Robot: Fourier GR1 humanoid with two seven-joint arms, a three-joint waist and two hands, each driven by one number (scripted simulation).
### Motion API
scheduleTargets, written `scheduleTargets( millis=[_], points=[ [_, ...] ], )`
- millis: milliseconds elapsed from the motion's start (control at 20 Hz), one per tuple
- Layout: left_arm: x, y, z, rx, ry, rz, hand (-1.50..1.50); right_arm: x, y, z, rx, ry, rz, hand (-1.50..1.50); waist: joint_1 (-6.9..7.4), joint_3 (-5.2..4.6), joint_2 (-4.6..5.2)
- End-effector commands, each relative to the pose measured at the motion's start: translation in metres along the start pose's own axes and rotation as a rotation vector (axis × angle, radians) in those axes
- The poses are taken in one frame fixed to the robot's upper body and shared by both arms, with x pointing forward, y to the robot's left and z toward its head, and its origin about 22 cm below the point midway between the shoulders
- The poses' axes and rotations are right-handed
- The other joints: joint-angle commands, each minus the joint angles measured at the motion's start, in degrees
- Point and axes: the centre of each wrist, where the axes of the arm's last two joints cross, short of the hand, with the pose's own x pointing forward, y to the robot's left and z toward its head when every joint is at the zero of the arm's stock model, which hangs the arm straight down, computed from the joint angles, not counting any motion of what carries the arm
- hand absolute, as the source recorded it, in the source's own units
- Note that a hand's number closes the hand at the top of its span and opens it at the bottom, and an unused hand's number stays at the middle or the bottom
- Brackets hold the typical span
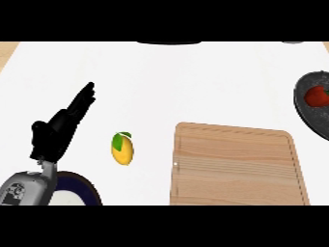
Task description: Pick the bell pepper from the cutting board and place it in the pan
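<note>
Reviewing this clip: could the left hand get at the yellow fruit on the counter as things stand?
Probably yes. The left hand is open with straight fingers, and the yellow fruit lies just to its right on bare counter, with nothing between them.

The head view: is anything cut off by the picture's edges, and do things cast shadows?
Head view: the pan holding the red bell pepper runs off the right edge, the cutting board off the bottom; only the left hand shows; lighting is even, with barely any shadow under the mango.

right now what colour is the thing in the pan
Red with a green stem: the bell pepper, head view.
</note>
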Motion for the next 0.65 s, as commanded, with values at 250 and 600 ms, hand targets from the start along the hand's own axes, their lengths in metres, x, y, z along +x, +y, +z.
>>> scheduleTargets(
  millis=[250, 600],
  points=[
    [-0.004, -0.002, 0.005, 0.011, 0.023, 0.001, 0.0, -0.018, -0.015, 0.045, 0.07, -0.117, -0.131, -1.5, -0.57, 0.02, -0.5],
    [-0.007, 0.009, 0.009, 0.015, 0.004, -0.009, 0.0, -0.031, -0.016, 0.076, 0.034, -0.117, -0.103, -1.5, -0.94, 0.06, -0.52]
  ],
)
